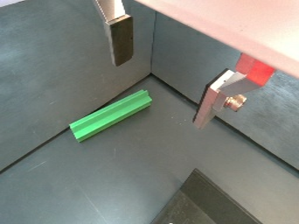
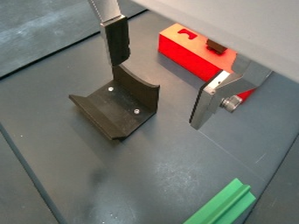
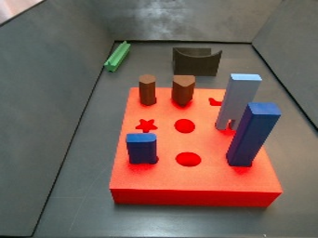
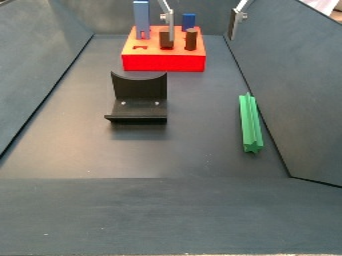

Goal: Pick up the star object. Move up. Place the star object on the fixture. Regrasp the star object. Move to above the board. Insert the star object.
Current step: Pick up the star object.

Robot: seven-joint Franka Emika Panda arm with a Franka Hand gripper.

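Gripper hanging wide open, gripping nothing | star object lying flat on the floor by the wall — at 4 o'clock of the fixture in a side view | you're risking a wall scrape — or the rod rolling.

Two brown pegs and three blue blocks (all seemingly upright).

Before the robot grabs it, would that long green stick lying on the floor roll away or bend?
The star object looks rigid, so it probably won't bend. Its ridged sides and flat resting pose suggest it won't roll easily. Being slim, it is likely light. The gripper hangs open above it.
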